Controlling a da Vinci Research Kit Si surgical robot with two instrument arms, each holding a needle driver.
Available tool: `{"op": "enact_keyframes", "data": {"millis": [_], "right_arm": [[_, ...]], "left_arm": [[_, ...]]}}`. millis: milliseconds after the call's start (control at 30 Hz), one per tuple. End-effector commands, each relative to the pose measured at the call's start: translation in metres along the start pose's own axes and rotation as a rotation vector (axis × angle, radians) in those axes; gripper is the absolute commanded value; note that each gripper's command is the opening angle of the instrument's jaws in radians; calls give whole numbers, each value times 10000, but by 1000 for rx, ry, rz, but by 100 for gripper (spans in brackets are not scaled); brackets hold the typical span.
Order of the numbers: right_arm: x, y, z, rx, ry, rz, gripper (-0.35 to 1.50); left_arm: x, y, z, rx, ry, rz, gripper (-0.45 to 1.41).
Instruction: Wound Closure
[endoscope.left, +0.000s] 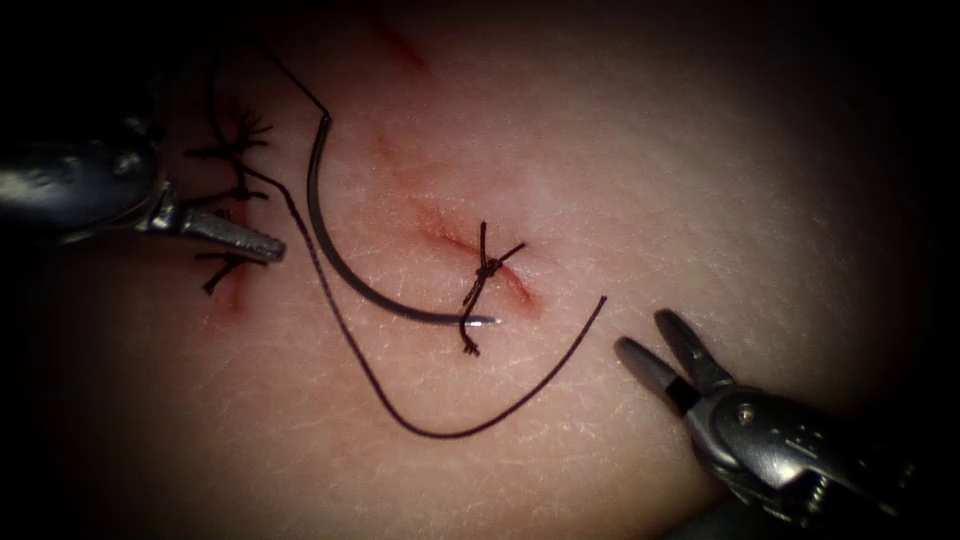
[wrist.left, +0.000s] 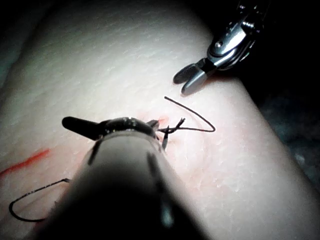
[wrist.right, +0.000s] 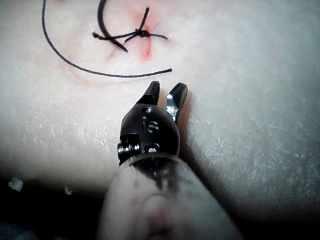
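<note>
- We see the curved needle (endoscope.left: 335, 262) lying loose on the tissue (endoscope.left: 700, 180), held by neither tool; its point rests just beside the knotted stitch (endoscope.left: 485, 268) on the cut (endoscope.left: 520, 290), and its body arcs up and to the left.
- The thread (endoscope.left: 440, 432) runs from the needle's upper end, sweeps down in a loop on the tissue, and ends in a free tail near the right tool.
- Our right tool (endoscope.left: 665, 350) hovers with its jaws parted, holding nothing, just beside that tail and to the right of the cut.
- Our left tool (endoscope.left: 268, 245) sits over the older stitches (endoscope.left: 235, 195) at the left; its jaws are spread wide open and we see nothing between them.
- We judge the needle stiff, smooth and slippery, prone to swivel if pinched at its point; a hold on the body well back from the point looks soundest.
- The thread looks limp and light, and the tissue soft, with red fluid (endoscope.left: 400, 45) smeared near the cut.
</note>
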Motion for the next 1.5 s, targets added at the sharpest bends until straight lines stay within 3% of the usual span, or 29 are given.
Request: {"op": "enact_keyframes", "data": {"millis": [33,300,400,533,700,933,1067,1100,1300,1500], "right_arm": [[-3,-6,5,3,1,0,24],[-2,-7,6,4,1,1,22],[-1,-7,6,7,1,1,19],[1,-6,6,11,-1,3,19],[9,-6,3,21,-1,9,20],[40,-1,-6,41,14,38,31],[59,0,-11,38,22,3,79],[63,0,-12,38,22,-11,88],[81,-6,-19,56,31,-90,98],[84,-12,-21,67,38,-99,96]], "left_arm": [[1,11,-3,-28,-13,20,140],[-18,50,-62,-183,-115,122,140],[-14,47,-72,-179,-142,125,140],[5,35,-68,-108,-87,85,123],[43,40,-44,-33,45,43,106],[89,75,-1,-89,215,34,91],[99,78,27,-43,222,26,88],[100,78,37,-24,211,27,88],[82,84,82,51,165,47,83],[27,92,134,56,109,55,73]]}}
